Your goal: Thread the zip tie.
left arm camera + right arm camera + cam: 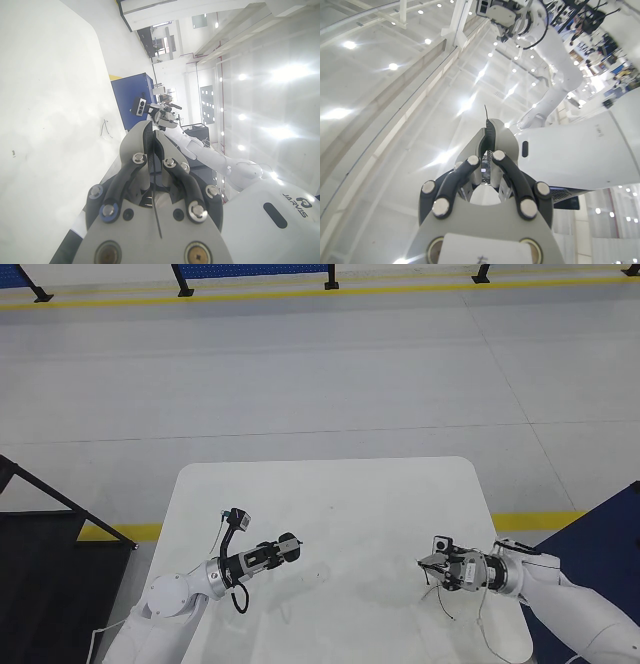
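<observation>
- Left claw (152,130) is closed on a thin black plastic zip tie (155,200).
- Right claw (491,130) is closed on a thin black strip (486,113) protruding past its tips.

surface: white table (330,489), rounded corners | on it: a few thin dark ties (105,128) lying loose toward its right side | tiny dark speck (13,153)

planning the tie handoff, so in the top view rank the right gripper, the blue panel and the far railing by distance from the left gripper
From the left gripper:
1. right gripper, facing it across the table.
2. blue panel, off the table's right side.
3. railing, far back, well beyond the table.
</observation>
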Motion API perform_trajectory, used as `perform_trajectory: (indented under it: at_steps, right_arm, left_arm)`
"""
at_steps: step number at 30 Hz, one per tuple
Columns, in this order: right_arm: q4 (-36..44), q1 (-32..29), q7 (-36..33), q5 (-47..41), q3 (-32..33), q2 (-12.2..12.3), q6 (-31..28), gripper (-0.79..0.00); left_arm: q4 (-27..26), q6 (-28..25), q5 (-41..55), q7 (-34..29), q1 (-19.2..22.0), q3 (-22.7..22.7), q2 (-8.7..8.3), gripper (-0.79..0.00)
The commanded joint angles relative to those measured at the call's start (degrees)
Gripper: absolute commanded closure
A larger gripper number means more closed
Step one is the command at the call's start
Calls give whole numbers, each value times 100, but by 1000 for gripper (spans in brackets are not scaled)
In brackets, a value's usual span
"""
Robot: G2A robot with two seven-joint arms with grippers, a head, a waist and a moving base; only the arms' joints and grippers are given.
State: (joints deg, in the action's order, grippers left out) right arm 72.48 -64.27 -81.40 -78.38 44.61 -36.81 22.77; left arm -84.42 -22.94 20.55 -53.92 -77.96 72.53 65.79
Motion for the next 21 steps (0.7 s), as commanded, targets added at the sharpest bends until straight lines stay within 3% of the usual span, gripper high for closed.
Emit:
perform_trajectory:
  at_steps: [1,10,12,21]
  right_arm:
    - [-96,46,-104,511,50,20,-263,0]
    - [39,-140,196,1610,397,94,-1456,0]
    - [74,-232,260,1489,496,93,-1712,0]
    - [74,-232,260,1489,496,93,-1712,0]
  left_arm:
    - [0,0,0,0,0,0,0,0]
    - [0,0,0,0,0,0,0,0]
    - [0,0,0,0,0,0,0,0]
    - [0,0,0,0,0,0,0,0]
